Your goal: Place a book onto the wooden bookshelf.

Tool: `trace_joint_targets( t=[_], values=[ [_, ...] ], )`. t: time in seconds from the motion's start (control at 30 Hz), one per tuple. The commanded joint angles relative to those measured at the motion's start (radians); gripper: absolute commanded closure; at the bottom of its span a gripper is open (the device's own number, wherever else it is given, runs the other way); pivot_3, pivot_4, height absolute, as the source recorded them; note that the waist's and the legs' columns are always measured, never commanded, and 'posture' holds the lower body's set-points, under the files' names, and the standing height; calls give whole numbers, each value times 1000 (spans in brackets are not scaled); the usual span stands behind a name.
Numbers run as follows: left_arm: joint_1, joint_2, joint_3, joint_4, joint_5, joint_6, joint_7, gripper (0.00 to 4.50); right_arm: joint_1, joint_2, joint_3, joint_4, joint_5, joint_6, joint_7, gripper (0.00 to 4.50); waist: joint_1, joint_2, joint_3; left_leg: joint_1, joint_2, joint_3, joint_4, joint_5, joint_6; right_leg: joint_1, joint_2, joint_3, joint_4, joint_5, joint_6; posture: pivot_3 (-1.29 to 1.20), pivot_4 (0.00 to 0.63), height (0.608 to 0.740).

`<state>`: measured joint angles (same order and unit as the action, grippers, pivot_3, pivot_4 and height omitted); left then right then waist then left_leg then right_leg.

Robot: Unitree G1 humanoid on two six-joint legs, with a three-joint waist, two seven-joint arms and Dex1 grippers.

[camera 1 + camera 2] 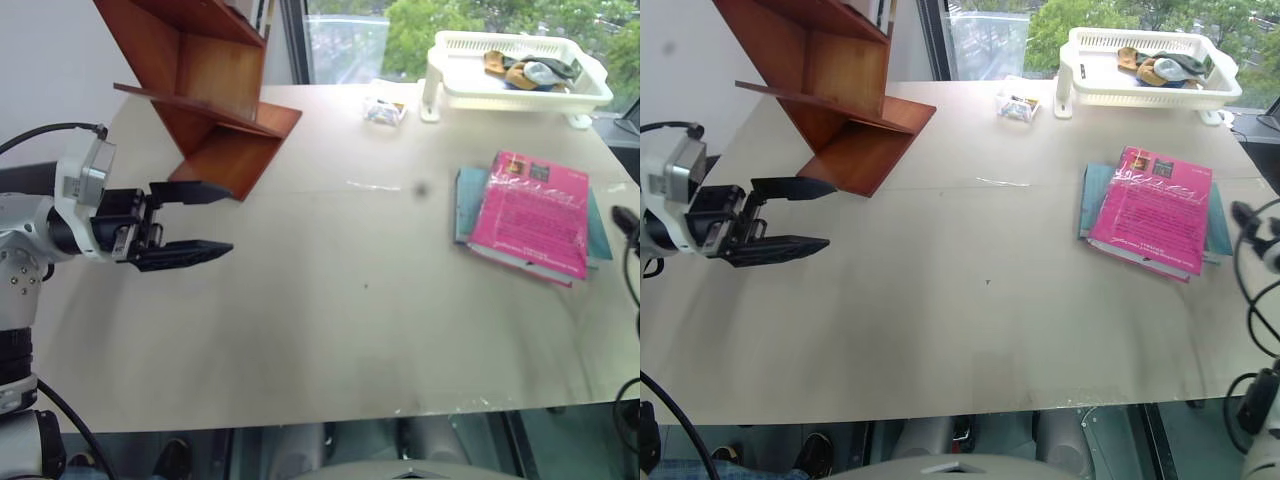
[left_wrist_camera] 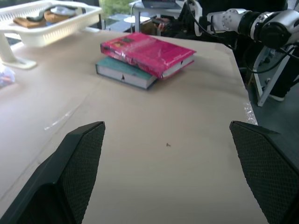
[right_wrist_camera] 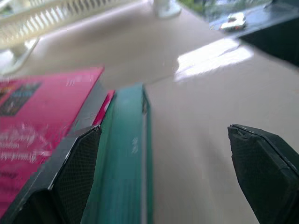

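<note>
I am working the reach step: the book (image 1: 532,212) is not yet gripped, and I am bringing the right gripper (image 3: 163,172) in toward it at table height, its fingers spread wide with nothing between them. The book is lying flat on top of a thinner teal book (image 2: 124,73), well apart from the shelf (image 1: 205,85), on the opposite side of the table (image 1: 340,300) and just in front of the white basket (image 1: 515,70). In the right wrist view the stack's near edges are sitting just ahead of one finger, so I judge the next move calls for lining the fingers up with the pink cover alone and pinching only that volume, leaving the teal one behind. The left gripper (image 1: 185,222) is hanging just beside the shelf's lower board, its fingers also wide apart and empty. The book is looking thick and bright magenta, with a glossy wrap catching the light, small dark pictures near the edge facing the basket, and white page edges; I expect the wrap to be slippery.
</note>
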<state>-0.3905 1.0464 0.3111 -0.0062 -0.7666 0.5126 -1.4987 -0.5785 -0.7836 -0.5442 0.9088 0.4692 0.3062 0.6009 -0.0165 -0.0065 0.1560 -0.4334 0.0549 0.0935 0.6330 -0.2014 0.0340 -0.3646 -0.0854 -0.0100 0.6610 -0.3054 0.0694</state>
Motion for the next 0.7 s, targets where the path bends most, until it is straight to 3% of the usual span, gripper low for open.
trace_joint_targets(
  t=[0.03,0.33,0.7],
  values=[
    [13,3,31,-7,7,-23,-3,0,-65,3,10,64,-12,-59,31,65,1,0,1,0,0,2,0,0,0,-1,0,1,0,0,0,0,150,740],
    [65,2,83,-42,-8,-15,16,0,-148,35,77,189,-71,-123,108,65,-10,-2,2,1,1,4,0,0,0,-1,0,2,2,0,1,0,150,740],
    [106,6,117,-59,-5,-15,28,0,-179,54,131,297,-174,-256,22,65,-27,-8,2,2,2,4,1,0,0,-1,0,2,2,1,1,0,150,740]
  ],
)
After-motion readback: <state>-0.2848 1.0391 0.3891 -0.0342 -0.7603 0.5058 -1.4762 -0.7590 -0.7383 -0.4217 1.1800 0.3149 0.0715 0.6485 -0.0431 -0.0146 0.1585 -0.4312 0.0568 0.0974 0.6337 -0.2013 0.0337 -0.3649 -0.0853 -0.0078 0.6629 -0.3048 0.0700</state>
